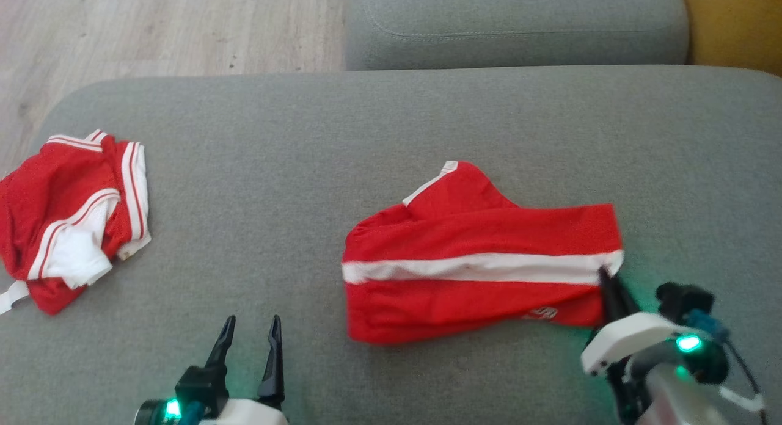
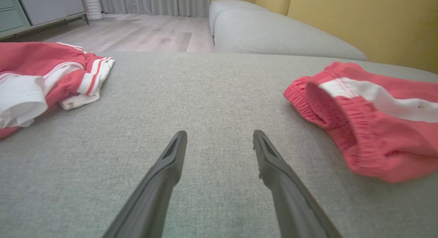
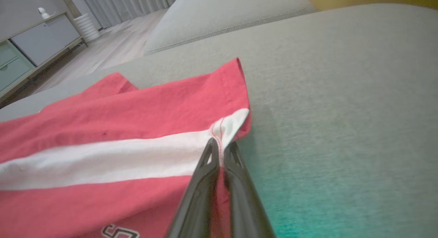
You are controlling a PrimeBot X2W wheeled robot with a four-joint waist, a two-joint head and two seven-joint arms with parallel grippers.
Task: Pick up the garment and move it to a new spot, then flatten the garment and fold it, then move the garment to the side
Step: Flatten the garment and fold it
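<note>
1. Centrally on the grey sofa cushion lie the red shorts, white side stripe facing up.
2. The right gripper pinches their hem at the stripe's end, its fingers pressed together on the cloth.
3. The left gripper is spread and empty, over the cushion just left of the shorts.
4. A second red-and-white garment lies crumpled well apart, at the cushion's left edge.

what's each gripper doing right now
Left gripper: open, holding nothing.
Right gripper: shut on the hem of the red shorts.
</note>
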